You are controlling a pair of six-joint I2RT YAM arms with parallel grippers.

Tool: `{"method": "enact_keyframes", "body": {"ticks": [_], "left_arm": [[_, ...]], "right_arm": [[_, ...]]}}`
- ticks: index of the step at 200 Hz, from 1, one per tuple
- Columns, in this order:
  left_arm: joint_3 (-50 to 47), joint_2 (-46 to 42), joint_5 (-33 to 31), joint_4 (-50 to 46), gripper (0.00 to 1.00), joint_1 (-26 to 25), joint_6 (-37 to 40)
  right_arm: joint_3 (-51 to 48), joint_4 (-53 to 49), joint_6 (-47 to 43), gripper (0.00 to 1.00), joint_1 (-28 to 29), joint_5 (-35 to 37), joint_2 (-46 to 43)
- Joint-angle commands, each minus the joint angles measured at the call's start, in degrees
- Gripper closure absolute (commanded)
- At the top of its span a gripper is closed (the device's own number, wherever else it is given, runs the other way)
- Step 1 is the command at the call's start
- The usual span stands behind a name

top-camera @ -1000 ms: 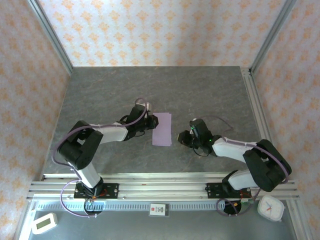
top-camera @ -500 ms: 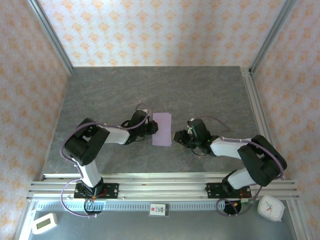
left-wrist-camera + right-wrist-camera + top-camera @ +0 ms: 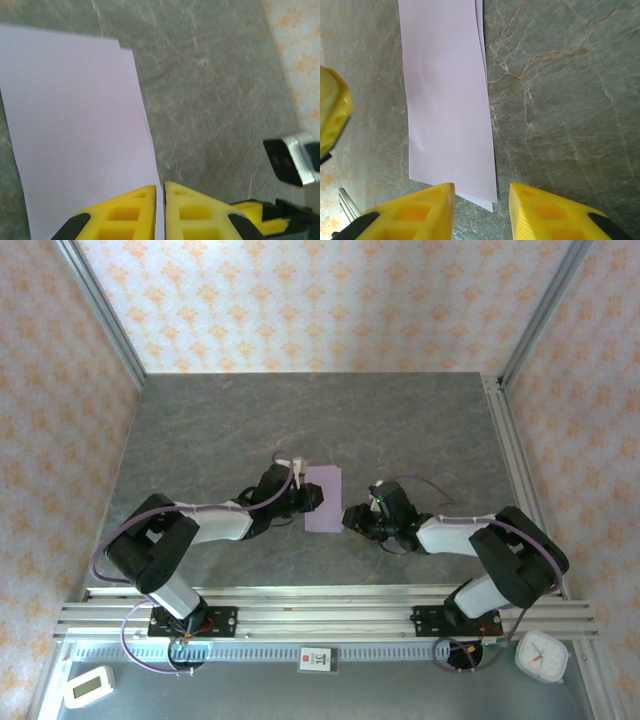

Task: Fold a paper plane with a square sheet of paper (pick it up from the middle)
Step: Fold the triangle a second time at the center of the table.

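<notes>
Paper position: the square sheet of paper (image 3: 323, 498) is lying flat mid-table between the 2 grippers, showing as a narrow rectangle. In the right wrist view, 2 layers are sitting slightly out of step along 1 long edge, so it is looking folded in half.
Left gripper: the left gripper (image 3: 160, 187) is sitting with its fingers drawn together to a thin slit at the paper's long edge. I cannot tell whether it is pinching the paper or just pressing on it.
Right gripper: the right gripper (image 3: 481, 186) is standing with its jaws apart, straddling the paper's near corner and holding nothing.
Handling: the paper is probably very light, limp and slippery on the smooth table (image 3: 400, 430), creasing easily and sliding under any sideways push.
Where to grip: taking it by a thin free edge or a corner is looking best, with 1 gripper pinning it.
Edges: the 2 layers are looking misaligned, so the next crease is likely calling for squaring them up.
Open room: bare table is lying all around, and the side rail (image 3: 510, 460) and the walls are standing well apart from the paper.
</notes>
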Motion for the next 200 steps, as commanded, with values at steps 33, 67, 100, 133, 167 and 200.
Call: {"method": "enact_keyframes", "body": {"ticks": [33, 67, 100, 133, 167, 200], "left_arm": [[-7.3, 2.1, 0.8, 7.6, 0.87, -1.7, -3.6], [-10.6, 3.8, 0.1, 11.0, 0.87, -1.7, -4.2], [-11.4, 4.9, 0.0, 12.1, 0.87, -1.7, -4.0], [-11.6, 5.2, 0.0, 12.2, 0.87, -1.7, -3.8], [-11.7, 5.6, 0.1, 12.3, 0.87, -1.7, -3.6], [-11.8, 5.7, -0.1, 12.5, 0.87, -1.7, -3.6]], "right_arm": [[0.7, 2.0, 1.0, 0.66, 1.8, 0.6, 2.8], [2.1, 1.7, 1.1, 0.67, 2.7, 0.7, 3.8], [3.2, 1.7, 1.4, 0.67, 3.1, 0.4, 4.7], [4.4, 1.9, 1.4, 0.70, 3.3, -0.1, 5.1], [4.8, 3.1, 1.8, 0.74, 3.4, -1.4, 6.4], [4.9, 4.1, 2.3, 0.77, 3.4, -2.1, 6.7]]}}
